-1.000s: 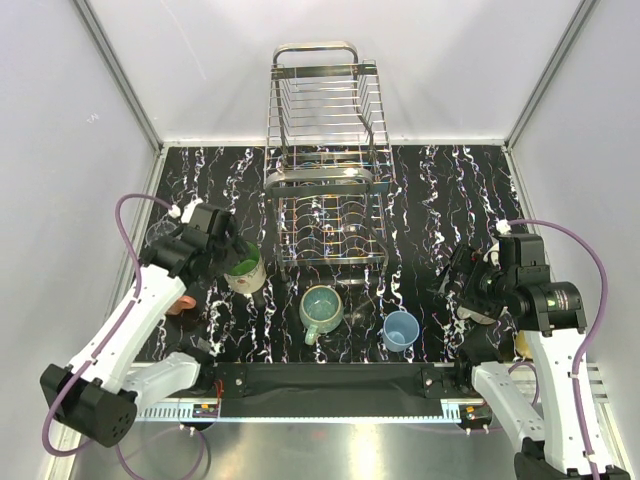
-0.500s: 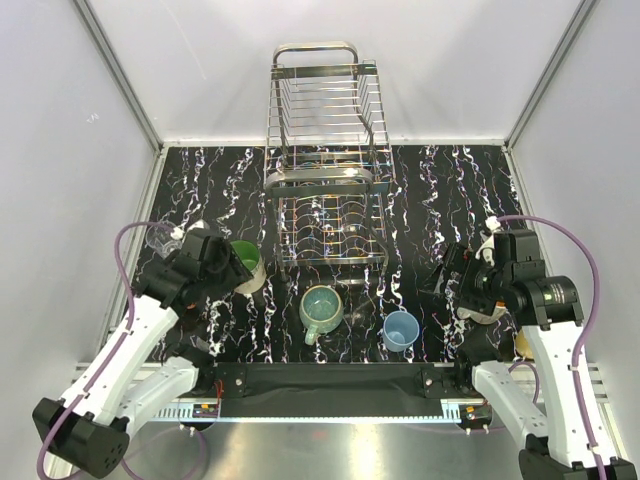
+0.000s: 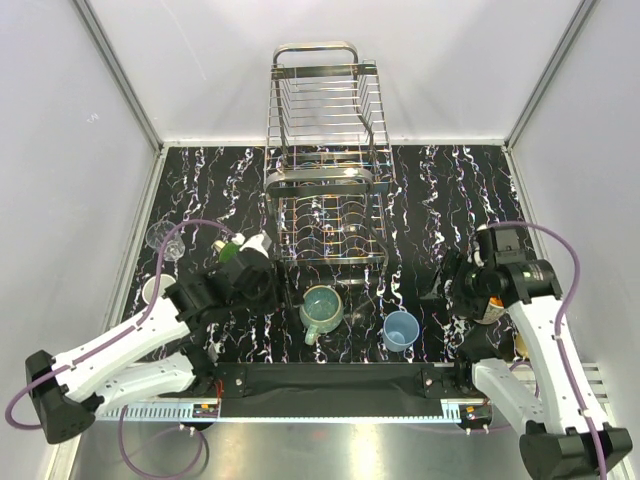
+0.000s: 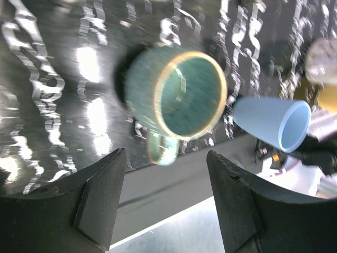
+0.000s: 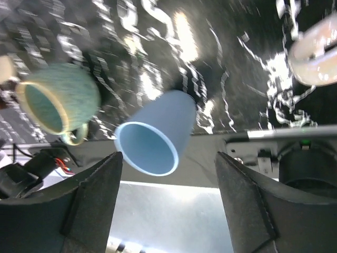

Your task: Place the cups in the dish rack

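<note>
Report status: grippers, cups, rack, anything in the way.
Left gripper open, empty, facing teal mug. Right gripper open, empty, blue cup in front. Rack without cups. Nothing between grippers and those cups.

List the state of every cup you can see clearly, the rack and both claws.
teal mug: upright on table, empty
light blue tumbler: upright on table, empty
dish rack: no cups seen in it
left claw: open, holding nothing
right claw: open, holding nothing
</note>
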